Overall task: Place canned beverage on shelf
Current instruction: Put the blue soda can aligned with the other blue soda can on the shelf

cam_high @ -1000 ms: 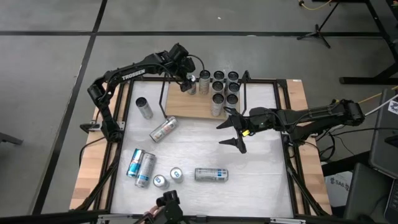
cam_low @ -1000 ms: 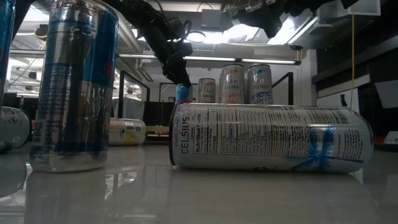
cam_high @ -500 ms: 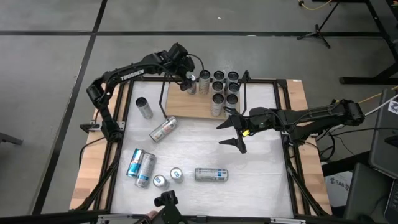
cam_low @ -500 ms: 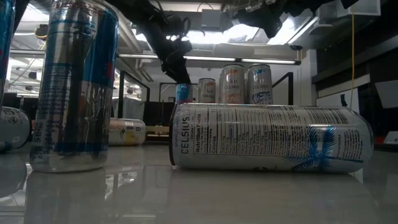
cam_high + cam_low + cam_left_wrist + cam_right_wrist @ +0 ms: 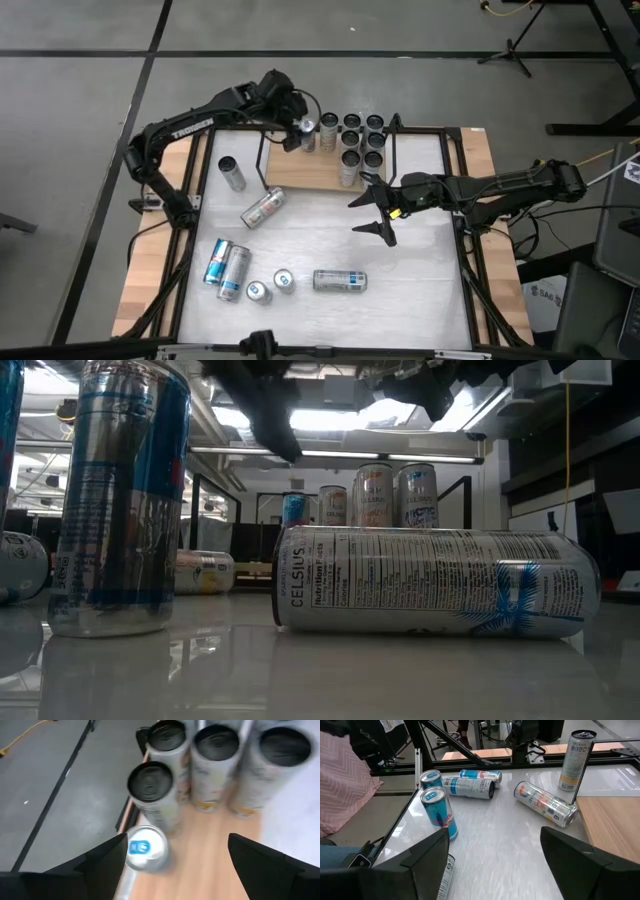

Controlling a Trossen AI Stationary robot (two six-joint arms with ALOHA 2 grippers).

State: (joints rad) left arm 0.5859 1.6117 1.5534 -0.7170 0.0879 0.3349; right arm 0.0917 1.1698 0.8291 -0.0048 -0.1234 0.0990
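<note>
light-brown shelf (image 5: 300, 170), silver-blue can (image 5: 146, 848), white tabletop (image 5: 420, 260)

The high view looks straight down on the whole table (image 5: 400, 270); the low view sits level at tabletop height, close behind a lying can (image 5: 430, 582) that the high view also shows (image 5: 340, 280); wrist views look past their fingers

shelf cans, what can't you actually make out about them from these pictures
- High view: the cans on the shelf show tops and part of their sides; labels too small to read.
- Low view: the lying can in front hides the shelf board and the can bases.
- Left wrist view: the blue-tabbed can is blurred; its label is unseen.
- Right wrist view: only a shelf corner shows.
</note>
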